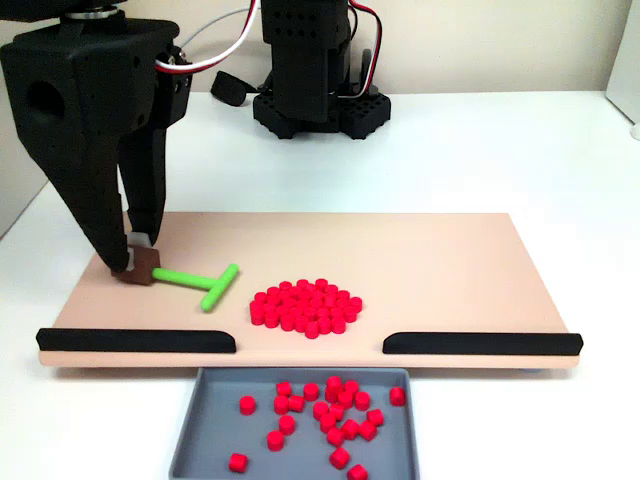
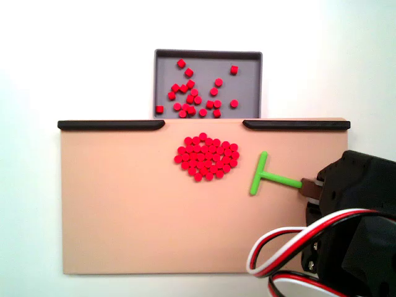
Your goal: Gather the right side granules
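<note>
The granules lie as one dense red patch on the tan board, close to the gap between its two black rails. A green T-shaped stick rests on the board beside the patch, its crossbar a short way from the pellets and not touching them. My black gripper is shut on the brown block at the stick's handle end. It stands at the board's left in one fixed view and at its right in the other.
A grey tray sits just beyond the gap and holds loosely scattered red pellets. Black rails line that board edge. The arm's base stands behind the board.
</note>
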You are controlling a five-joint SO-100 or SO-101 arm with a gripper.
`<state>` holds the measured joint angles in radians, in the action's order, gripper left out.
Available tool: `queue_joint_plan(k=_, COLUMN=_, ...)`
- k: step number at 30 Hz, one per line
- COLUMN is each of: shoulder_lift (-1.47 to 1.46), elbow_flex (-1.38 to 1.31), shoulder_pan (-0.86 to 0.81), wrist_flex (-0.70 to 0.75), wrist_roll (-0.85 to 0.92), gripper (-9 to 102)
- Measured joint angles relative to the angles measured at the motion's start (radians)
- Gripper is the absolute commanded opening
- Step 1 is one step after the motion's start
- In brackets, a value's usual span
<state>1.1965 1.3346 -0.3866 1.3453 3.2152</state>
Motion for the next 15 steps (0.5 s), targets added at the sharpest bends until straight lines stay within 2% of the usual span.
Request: queue_joint_plan(k=15, shoulder_lift=-0.035, elbow_flex=-0.032, shoulder_pan=0.020, wrist_flex=0.000, wrist_roll=0.000, gripper=0)
